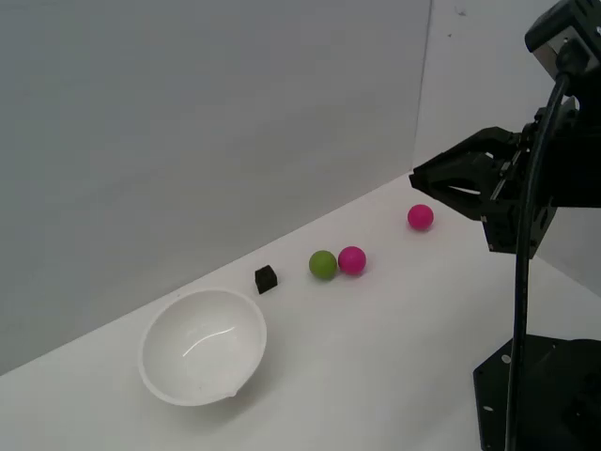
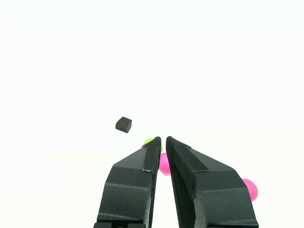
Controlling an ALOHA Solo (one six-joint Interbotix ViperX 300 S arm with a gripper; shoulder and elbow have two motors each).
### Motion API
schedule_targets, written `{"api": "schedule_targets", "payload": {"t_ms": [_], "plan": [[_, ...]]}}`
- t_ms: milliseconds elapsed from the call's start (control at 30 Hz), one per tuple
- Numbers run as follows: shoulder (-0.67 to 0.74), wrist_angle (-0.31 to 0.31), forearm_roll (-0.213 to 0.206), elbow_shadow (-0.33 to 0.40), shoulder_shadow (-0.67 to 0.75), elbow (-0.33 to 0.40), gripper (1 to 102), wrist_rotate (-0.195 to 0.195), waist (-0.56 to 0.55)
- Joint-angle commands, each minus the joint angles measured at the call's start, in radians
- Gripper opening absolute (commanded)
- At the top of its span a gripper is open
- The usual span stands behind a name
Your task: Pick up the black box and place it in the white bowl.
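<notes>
Hovering above the white table (image 1: pixel 394 376) at the exterior view's right, the gripper (image 1: pixel 418 177) carries nothing. Jaws nearly together: the wrist view shows the two black fingers (image 2: pixel 130 183) converging to a narrow slit at the tips, with no object between them.

Black box (image 1: pixel 266 278) sits on the table, resting flat, well apart from the gripper. It lies just beside the white bowl (image 1: pixel 203 346), off the bowl's rim on the exterior view's upper right, not touching it. In the wrist view the black box (image 2: pixel 123 125) appears beyond the fingertips and clear of them.

Bowl is upright, its glossy inside showing only a highlight; nothing visible in it.

Green ball (image 1: pixel 323 264) and a pink ball (image 1: pixel 352 259) rest touching, or very nearly, on the exterior view's right of the box, near it but apart. A second pink ball (image 1: pixel 420 217) lies farther along, below the gripper tips in the exterior view. Wrist view shows the green ball (image 2: pixel 149 141) and the first pink ball (image 2: pixel 164 164) partly hidden behind the fingers; the second pink ball (image 2: pixel 250 188) peeks out beside one finger.

Arm's black base (image 1: pixel 540 395) stands at the exterior view's lower right corner.
</notes>
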Motion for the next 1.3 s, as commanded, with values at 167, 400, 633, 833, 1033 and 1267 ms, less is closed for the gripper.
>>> {"api": "schedule_targets", "payload": {"t_ms": [167,400,633,833,1033,1267], "plan": [[-0.210,0.037,-0.017,-0.147,-0.213,-0.144,18,0.002,-0.017],[-0.379,0.043,-0.018,-0.213,-0.380,-0.210,20,0.002,-0.031],[-0.537,0.041,-0.020,-0.242,-0.537,-0.239,22,0.000,-0.123],[-0.653,0.032,-0.021,-0.285,-0.652,-0.281,27,0.002,-0.178],[-0.746,0.015,-0.020,-0.334,-0.744,-0.328,39,0.006,-0.213],[-0.825,0.015,-0.021,-0.370,-0.825,-0.364,100,0.011,-0.213]]}}
